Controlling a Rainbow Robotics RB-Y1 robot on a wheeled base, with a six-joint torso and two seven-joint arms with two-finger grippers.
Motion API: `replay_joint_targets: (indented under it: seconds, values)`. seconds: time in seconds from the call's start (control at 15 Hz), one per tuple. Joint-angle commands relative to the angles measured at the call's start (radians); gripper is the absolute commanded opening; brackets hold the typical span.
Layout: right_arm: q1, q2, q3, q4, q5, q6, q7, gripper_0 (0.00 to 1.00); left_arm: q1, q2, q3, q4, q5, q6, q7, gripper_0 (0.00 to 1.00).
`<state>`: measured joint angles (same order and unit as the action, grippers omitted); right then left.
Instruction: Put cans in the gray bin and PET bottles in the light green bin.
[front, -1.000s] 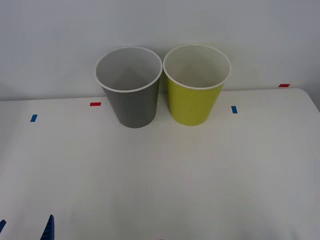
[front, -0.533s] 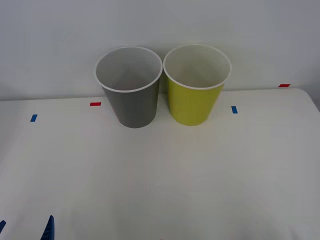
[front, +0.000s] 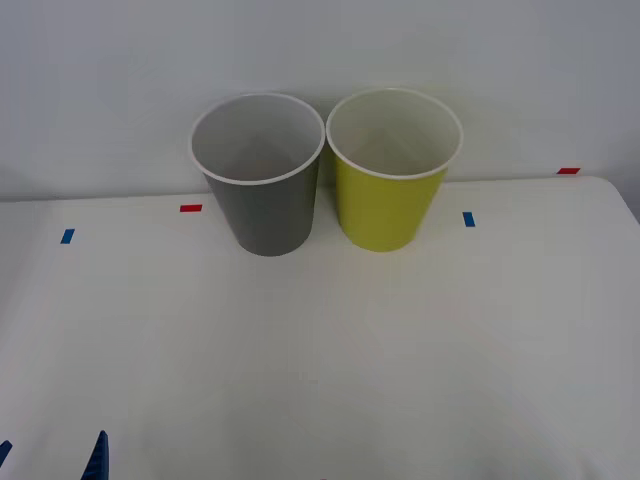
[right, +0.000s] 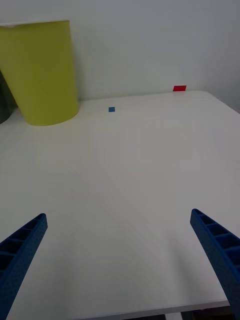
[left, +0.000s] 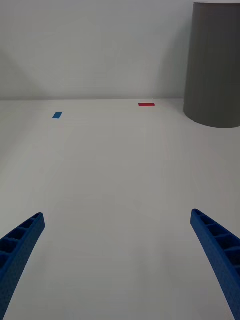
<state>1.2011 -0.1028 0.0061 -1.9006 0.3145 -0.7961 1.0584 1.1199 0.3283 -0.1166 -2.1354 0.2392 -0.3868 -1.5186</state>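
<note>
At the left, the left gripper waits low over the near part of the white table, and its two blue fingers are spread wide apart with nothing between them. In the front view its fingertips show at the near-left corner. Probably it stays back here so that the way to the bins is free.

Further on stand the two bins at the far side of the table, close to the wall. The gray bin is on the left and the light green bin is just beside it on the right; their white rims almost touch, but I cannot tell if they really touch. Both stand upright with the mouth open to above, so a thing can be dropped in from the top. Their inside looks white, and I see no can and no bottle in them or on the table.

At the right, the right gripper also hovers over the near table with its fingers wide apart and empty.

Small blue and red tape marks lie around the bins. The table has much free room between grippers and bins; its right edge is well apart from the green bin.
</note>
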Motion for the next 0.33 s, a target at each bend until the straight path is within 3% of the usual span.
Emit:
replay_joint_targets:
  seconds: [0.07, 0.33]
  values:
    - [0.0, 0.0, 0.0, 0.0, 0.0, 0.0, 0.0, 1.0, 0.0, 0.0, 0.0, 0.0, 0.0, 0.0, 0.0, 1.0]
    - [0.0, 0.0, 0.0, 0.0, 0.0, 0.0, 0.0, 1.0, 0.0, 0.0, 0.0, 0.0, 0.0, 0.0, 0.0, 1.0]
